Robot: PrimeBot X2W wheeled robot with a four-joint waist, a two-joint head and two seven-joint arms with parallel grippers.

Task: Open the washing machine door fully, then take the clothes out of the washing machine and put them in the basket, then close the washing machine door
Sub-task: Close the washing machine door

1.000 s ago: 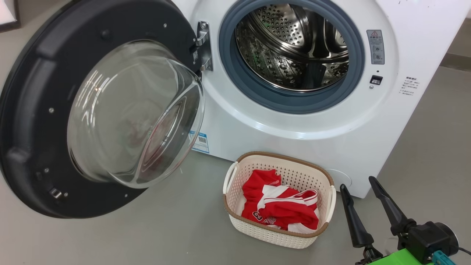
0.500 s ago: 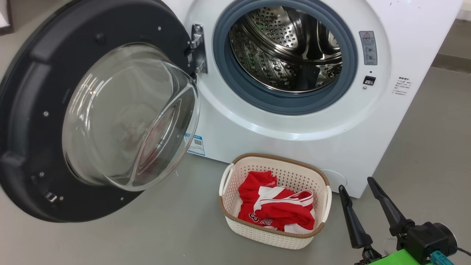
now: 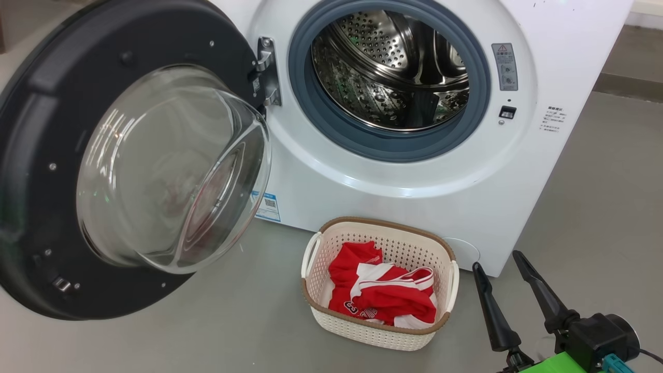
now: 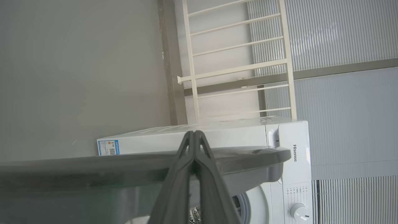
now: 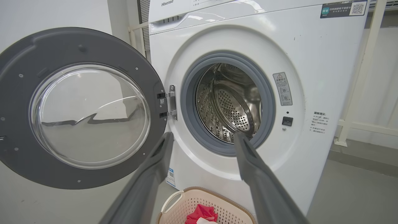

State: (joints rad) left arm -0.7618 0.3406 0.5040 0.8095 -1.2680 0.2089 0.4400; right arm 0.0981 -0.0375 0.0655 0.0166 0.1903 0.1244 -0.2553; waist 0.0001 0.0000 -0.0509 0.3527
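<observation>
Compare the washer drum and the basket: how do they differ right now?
Contents: the drum looks bare in its visible part; the basket holds the red clothes.
Material: the drum is shiny steel, the basket cream plastic with a brown rim.
Pose: the drum opens forward, the basket opens upward on the floor.
Both are perforated.

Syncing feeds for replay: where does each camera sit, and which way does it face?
Head view: high, looking down on the open washing machine door, the drum, the basket of clothes; open right tool lower right.
Left wrist view: rolled sideways by the door's edge, facing the washing machine and a rack; shut left tool.
Right wrist view: low, facing the machine's front; its spread fingers.
Shared: head and right wrist both show door, drum, basket.
</observation>
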